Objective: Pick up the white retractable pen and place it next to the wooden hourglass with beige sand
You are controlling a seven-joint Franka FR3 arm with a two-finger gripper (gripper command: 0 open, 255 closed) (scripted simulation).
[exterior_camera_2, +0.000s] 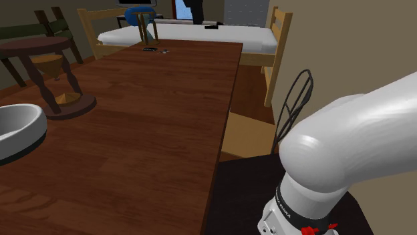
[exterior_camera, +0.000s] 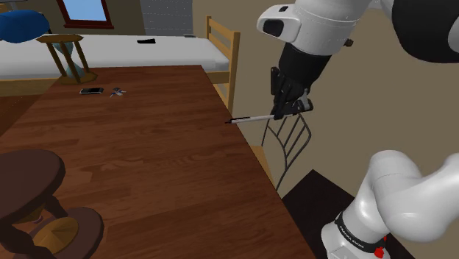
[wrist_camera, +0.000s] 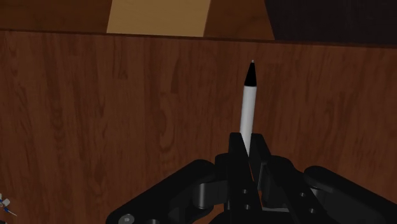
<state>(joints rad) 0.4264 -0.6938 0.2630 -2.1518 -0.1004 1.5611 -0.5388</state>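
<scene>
We find the tool (exterior_camera: 285,112) clamped on the white pen (exterior_camera: 254,118), gripping its rear end so that the dark tip projects beyond the fingers. The pen is held clear of the tabletop (exterior_camera: 147,147), well apart from the dark wooden hourglass (exterior_camera: 37,210). The hourglass stands upright on the tabletop's far side from the pen and contains beige sand.

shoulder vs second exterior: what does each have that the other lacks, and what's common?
Shoulder: the gripper shut on the pen, by the table edge.
Second exterior: a bowl on the table beside the dark hourglass.
Both: the table, the dark hourglass, a lighter hourglass farther off, the wire chair and the bed.
</scene>
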